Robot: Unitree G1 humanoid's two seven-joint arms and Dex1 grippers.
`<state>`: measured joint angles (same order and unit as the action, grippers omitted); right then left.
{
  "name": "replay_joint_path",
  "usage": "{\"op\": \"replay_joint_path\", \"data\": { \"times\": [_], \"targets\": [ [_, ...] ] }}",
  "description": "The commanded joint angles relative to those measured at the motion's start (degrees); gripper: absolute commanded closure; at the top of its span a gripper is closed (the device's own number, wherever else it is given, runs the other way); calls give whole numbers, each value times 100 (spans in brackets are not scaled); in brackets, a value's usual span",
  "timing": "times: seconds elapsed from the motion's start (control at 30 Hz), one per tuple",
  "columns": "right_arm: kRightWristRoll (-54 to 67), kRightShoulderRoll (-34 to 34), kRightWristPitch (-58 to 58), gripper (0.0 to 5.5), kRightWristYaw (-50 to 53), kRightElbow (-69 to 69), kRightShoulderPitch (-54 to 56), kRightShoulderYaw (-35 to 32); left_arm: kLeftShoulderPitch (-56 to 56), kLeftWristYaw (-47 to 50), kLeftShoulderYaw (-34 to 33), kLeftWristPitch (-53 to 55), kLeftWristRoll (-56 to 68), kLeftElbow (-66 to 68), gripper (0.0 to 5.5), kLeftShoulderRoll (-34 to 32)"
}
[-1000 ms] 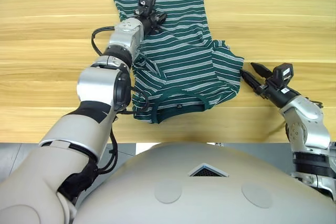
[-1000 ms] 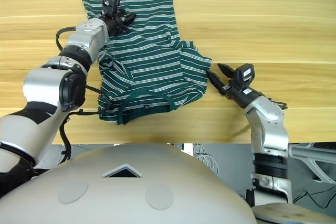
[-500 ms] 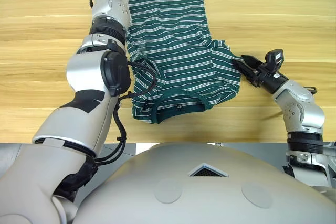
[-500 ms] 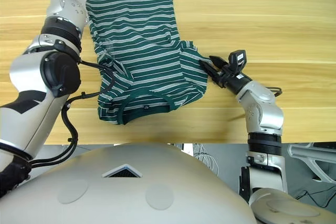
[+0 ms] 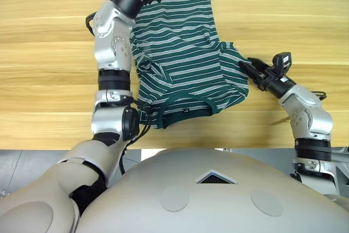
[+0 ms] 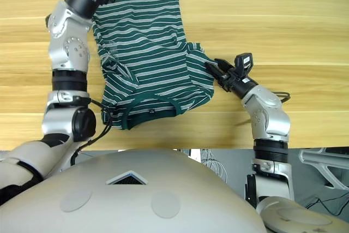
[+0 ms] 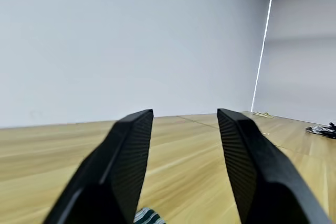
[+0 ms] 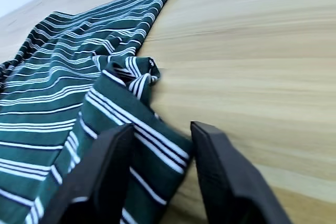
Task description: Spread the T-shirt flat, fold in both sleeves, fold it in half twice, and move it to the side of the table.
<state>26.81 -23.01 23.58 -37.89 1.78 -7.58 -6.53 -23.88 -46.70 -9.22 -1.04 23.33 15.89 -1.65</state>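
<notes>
Straddling the bunched sleeve of the T-shirt at centre right, jaws apart, the right gripper risks pinching extra layers; the left gripper gapes empty.

T-shirt — dark green, thin white stripes; table — light wood grain; gripper fingers black.
</notes>
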Motion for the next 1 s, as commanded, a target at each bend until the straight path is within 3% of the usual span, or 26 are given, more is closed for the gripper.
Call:
{"op": "replay_joint_path", "data": {
  "times": [0.03, 0.2, 0.33, 0.77, 1.0],
  "targets": [
    [-53, 3, 221, 424, -25, -44, -112, 138, 1307, 329, 550, 290, -351, -1294, 333, -157],
    [-60, -72, 294, 530, -59, -237, -227, 174, 3763, 574, 1407, 373, -1089, -2917, 333, -782],
    [0, -42, 291, 544, -22, -393, -282, 112, 4879, 888, 1544, 140, -1596, -3331, 333, -1192],
    [231, 126, 333, 544, 3, -847, -148, -72, 5025, 1508, 1931, -39, -2402, -2686, 333, -1567],
    [402, -11, 621, 544, -245, -1908, -335, 438, 4910, 1655, 2052, -51, -2533, -2434, 333, -1628]
  ]
}}
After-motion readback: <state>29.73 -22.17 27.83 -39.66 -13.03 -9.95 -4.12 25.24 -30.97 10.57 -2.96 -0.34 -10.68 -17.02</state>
